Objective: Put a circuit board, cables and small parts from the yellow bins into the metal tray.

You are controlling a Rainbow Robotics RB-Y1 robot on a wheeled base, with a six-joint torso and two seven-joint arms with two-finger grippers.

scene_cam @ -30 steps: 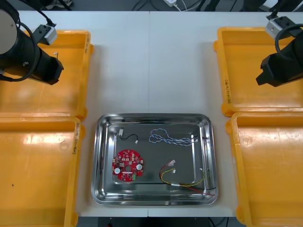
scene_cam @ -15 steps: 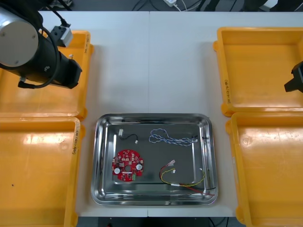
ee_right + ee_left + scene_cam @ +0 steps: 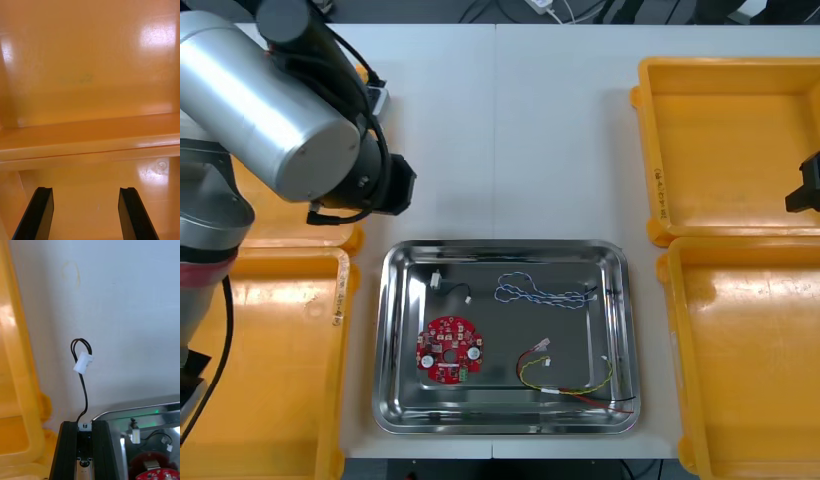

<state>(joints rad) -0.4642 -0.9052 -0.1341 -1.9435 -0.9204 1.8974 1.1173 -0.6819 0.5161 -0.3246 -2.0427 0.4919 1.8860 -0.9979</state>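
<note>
My left jaws grip one black cable (image 3: 83, 397) over the bench's (image 3: 500, 130) left side. The tray (image 3: 395, 400) holds one board (image 3: 450, 350) and three cables (image 3: 540, 293). My right jaws are open above two right-edge bins (image 3: 730, 140).

Left arm (image 3: 275, 110) far inward, left hand (image 3: 84, 424) pinched tight (right hand (image 3: 85, 191) out at the side, fingers (image 3: 40, 212) apart).

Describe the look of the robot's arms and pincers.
The left arm is a fat silver-grey cylinder ending in a black wrist, with black cables looped along it. The right arm shows a black tip. The left pincer and right pincer have flat black fingers.
</note>
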